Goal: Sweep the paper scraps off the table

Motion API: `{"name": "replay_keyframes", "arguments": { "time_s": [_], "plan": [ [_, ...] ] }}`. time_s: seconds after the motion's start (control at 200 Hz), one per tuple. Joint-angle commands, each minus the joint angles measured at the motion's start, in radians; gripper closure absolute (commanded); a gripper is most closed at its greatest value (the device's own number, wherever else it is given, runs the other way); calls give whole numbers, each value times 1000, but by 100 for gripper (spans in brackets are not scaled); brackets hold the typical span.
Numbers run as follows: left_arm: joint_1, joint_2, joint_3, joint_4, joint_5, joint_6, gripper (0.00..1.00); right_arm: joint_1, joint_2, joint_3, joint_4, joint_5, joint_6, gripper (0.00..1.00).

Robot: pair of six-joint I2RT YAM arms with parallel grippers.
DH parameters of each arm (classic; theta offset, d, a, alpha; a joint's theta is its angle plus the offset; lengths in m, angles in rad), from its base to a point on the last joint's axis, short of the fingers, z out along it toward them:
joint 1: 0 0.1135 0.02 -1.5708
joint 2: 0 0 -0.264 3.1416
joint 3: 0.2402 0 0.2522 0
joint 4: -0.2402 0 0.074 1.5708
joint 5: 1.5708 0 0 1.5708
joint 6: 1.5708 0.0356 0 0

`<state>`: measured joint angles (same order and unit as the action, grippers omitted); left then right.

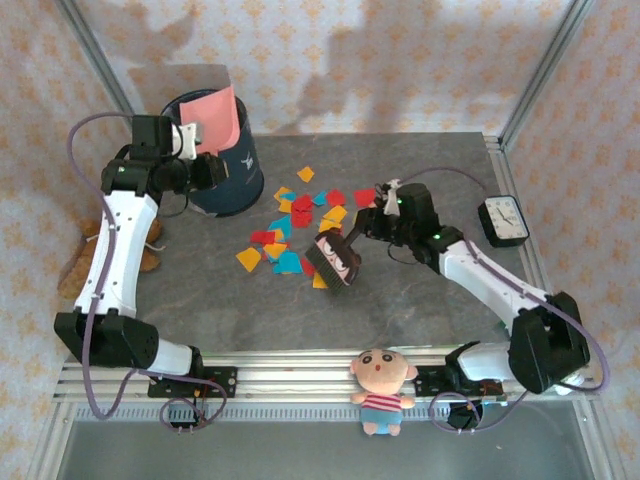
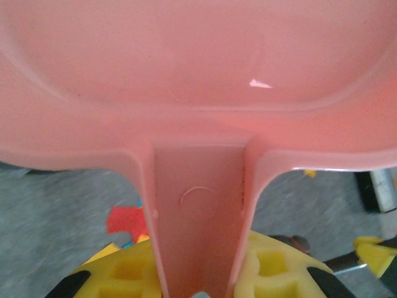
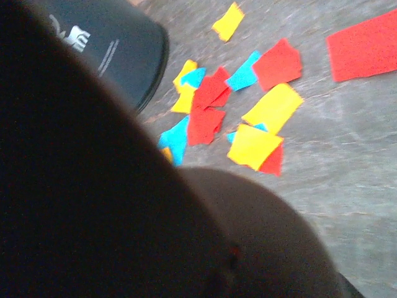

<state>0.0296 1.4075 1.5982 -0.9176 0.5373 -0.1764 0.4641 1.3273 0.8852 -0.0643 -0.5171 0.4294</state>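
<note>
Many paper scraps (image 1: 290, 235): red, orange, yellow and blue bits lie loose mid-table, from just right of the bin out toward the brush, several overlapping and a few strays at the far edge of the patch.
Table (image 1: 420, 310): dark stone-patterned top, and every scrap I can make out is lying flat on it.
How the scraps handle: I'd judge them feather-light, thin and limp. They will slide or flutter at a touch, and they lie too flat to pinch, so push them and don't grab.
Where to take hold: not on the paper at all. Grip the tools by their handles and let the bristles herd the pile.
Left gripper (image 1: 185, 140): clamped tight on the handle of the pink dustpan (image 1: 218, 120), which is raised and tipped over the dark blue bin (image 1: 235, 180) at the far left. The left wrist view has the handle squeezed between the yellow fingers (image 2: 273, 267).
Right gripper (image 1: 362, 228): closed, and it seems to be carrying the brush (image 1: 335, 258). Its own camera is mostly blocked by a dark shape, so I can't see the contact itself.
Brush: sits at the near right edge of the pile. I can't tell whether the bristles touch the table.
Risk: a fast stroke could scatter the bits, so I'd use short, low sweeps.
Bystanders: clock (image 1: 503, 220) at the right edge and doll (image 1: 380, 390) on the near rail, both well apart from the scraps.
</note>
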Motion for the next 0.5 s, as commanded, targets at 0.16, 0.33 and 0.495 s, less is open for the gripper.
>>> {"name": "replay_keyframes", "arguments": {
  "time_s": [0.16,0.33,0.495],
  "plan": [
    [-43,-192,-119,-80,-103,159,100,95,154,100,213,-48,101,100],
    [-51,-235,-162,-99,-110,178,100,108,235,127,278,-47,143,100],
    [-61,-233,-180,-123,-105,192,100,108,288,142,298,-8,158,100]
  ]
}}
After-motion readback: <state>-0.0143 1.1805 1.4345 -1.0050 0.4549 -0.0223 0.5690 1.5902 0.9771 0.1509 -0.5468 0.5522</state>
